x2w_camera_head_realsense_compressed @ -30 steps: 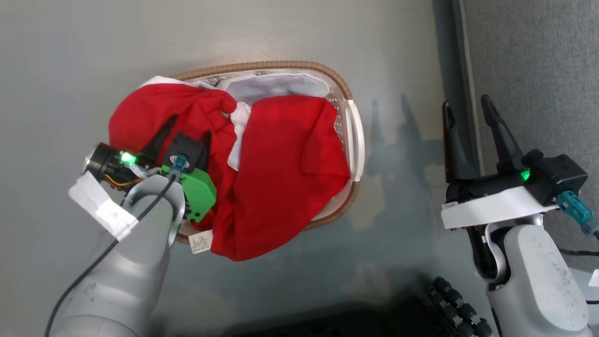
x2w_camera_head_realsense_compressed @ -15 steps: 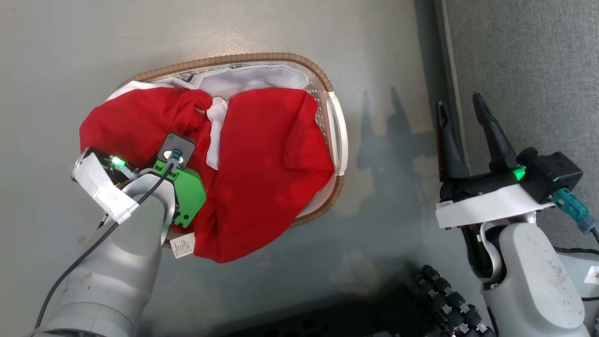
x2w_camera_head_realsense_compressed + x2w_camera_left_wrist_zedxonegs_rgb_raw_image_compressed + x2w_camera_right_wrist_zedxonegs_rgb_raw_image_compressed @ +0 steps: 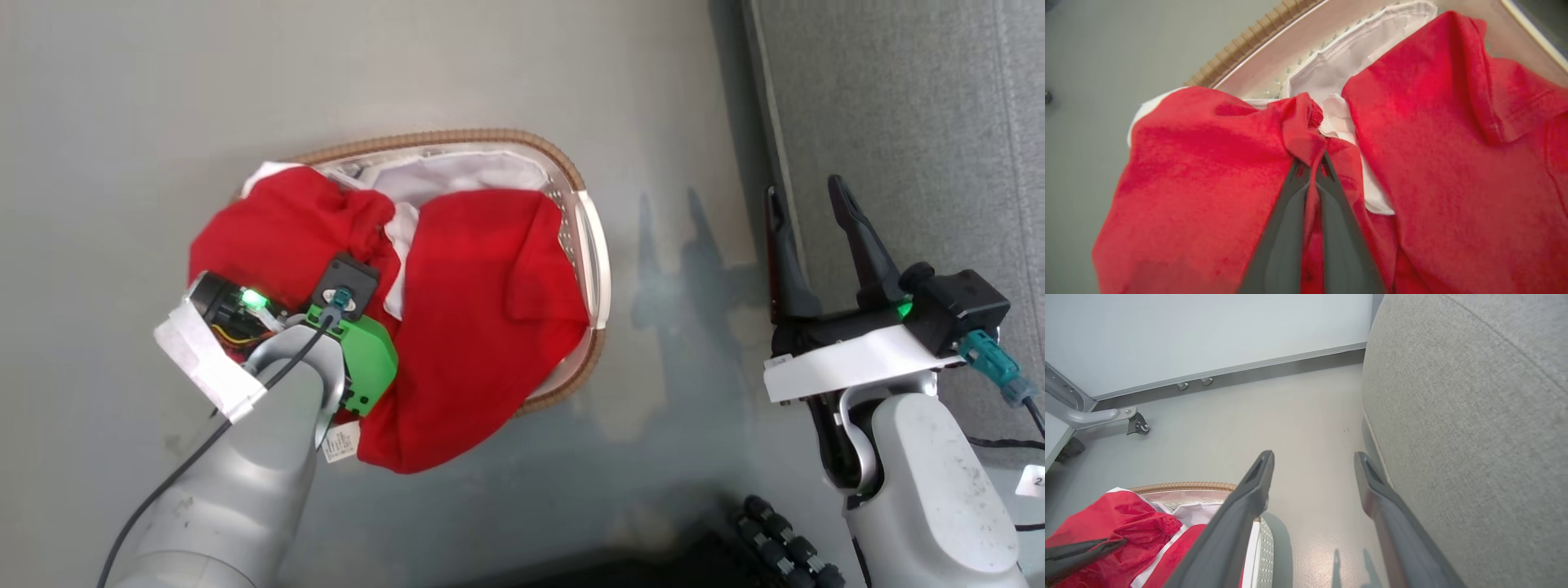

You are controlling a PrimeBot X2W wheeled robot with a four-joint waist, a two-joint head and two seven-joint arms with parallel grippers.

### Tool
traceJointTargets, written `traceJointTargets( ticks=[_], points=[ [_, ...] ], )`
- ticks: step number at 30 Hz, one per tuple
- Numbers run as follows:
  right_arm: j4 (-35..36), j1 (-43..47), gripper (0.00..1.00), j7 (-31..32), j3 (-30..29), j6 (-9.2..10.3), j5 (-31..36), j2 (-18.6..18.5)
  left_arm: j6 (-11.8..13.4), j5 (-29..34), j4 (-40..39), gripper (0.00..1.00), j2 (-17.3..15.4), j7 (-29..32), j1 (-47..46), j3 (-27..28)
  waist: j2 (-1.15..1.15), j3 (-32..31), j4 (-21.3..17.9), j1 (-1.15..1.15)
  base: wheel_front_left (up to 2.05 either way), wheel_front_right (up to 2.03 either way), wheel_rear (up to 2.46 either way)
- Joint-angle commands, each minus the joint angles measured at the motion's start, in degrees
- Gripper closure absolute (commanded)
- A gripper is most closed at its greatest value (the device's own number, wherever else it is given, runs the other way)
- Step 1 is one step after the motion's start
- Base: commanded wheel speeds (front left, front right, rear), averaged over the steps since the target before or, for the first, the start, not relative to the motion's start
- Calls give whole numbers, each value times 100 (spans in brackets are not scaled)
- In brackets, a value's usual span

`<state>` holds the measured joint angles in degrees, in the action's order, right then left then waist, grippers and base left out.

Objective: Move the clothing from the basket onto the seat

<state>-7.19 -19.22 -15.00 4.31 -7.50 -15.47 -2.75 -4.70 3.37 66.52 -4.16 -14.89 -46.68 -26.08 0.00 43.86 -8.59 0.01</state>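
Left gripper [image 3: 1312, 163], open a second ago, now pinches the clothing [image 3: 482, 327]; it lies lengthwise in the basket [image 3: 598, 245], spilling over the near rim; right gripper [image 3: 804, 188] spread open.

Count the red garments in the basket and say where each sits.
2. The bunched garment sits at the basket's left side, pinched in the left hand; the draped garment covers the right side and hangs over the near rim. More may hide underneath.

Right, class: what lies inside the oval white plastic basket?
A white cloth liner under bright red soft garments, one fold pinched by the left end effector. The bottom of the basket is covered.
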Motion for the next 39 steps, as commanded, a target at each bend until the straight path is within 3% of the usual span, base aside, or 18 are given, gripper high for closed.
traceJointTargets(
  ticks=[1, 11, 17, 26, 32, 39],
  points=[
    [-47, 113, 0, -28, -31, 2, 56, -25, -46, -70, -170, 100, 33, -32, 113, -34, 0, -427, 147, -1, 0, 0, 0],
    [-243, 632, 0, -28, -116, 2, 239, -25, -254, -401, -1544, 100, -21, -35, 857, -371, 0, -1898, 473, -1, 0, 0, 0],
    [-388, 1017, 0, -28, 8, 2, 303, -27, -280, -694, -2002, 100, -149, -35, 1081, -954, 0, -2800, 588, -1, 0, 0, 0],
    [-557, 1558, 0, -28, 224, 2, 339, -26, -280, -2002, -2763, 100, -526, 108, 721, -2158, 0, -3994, 588, -1, 0, 0, 0],
    [-546, 1737, 0, -28, 302, 2, 357, -26, -279, -2576, -3548, 100, -910, 386, 234, -2427, 0, -4373, 506, -1, 0, 0, 0],
    [-356, 1544, 0, -28, 519, 2, 451, -25, -279, -2903, -4119, 100, -1227, 706, -290, -2351, 0, -4452, 445, -1, 0, 0, 0]
  ],
)
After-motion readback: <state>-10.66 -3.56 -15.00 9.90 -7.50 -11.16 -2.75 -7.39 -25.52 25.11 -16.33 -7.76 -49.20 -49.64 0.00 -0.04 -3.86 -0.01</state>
